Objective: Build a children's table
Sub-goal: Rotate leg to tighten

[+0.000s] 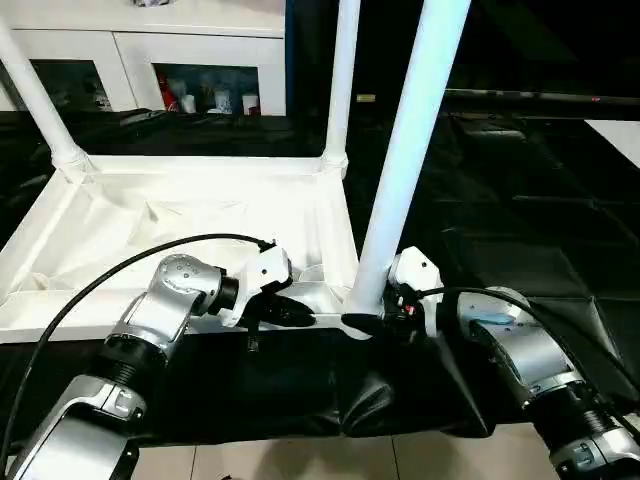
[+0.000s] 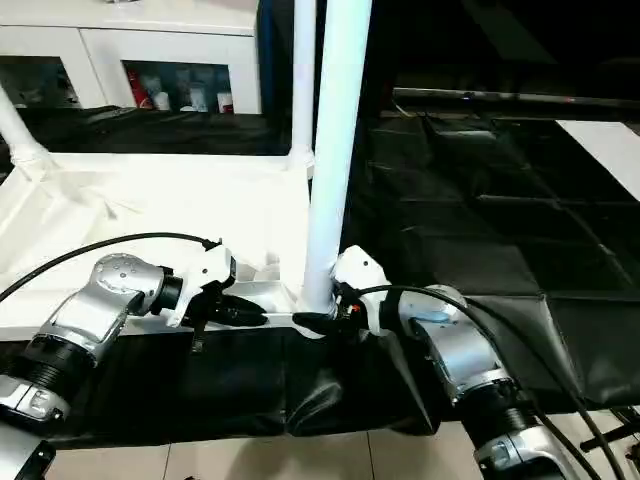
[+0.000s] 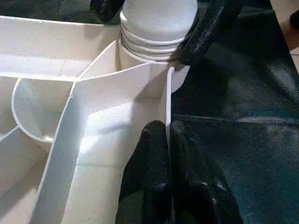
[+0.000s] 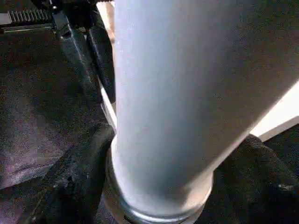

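Near edge: right gripper [image 1: 372, 318] clamps the base of a leg [image 1: 405, 165] at the near-right socket. Left gripper [image 3: 169, 154] pinches the top's [image 1: 180, 215] near rim, steadying. Two far legs stand seated; the fourth socket's state is unclear.

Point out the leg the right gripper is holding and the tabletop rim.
Leg [image 1: 405, 160], left eye view, mid-shaft.
Tabletop rim [image 3: 167, 100], left wrist view, thin outer wall.
Right gripper [image 1: 368, 321], left eye view, at leg base.
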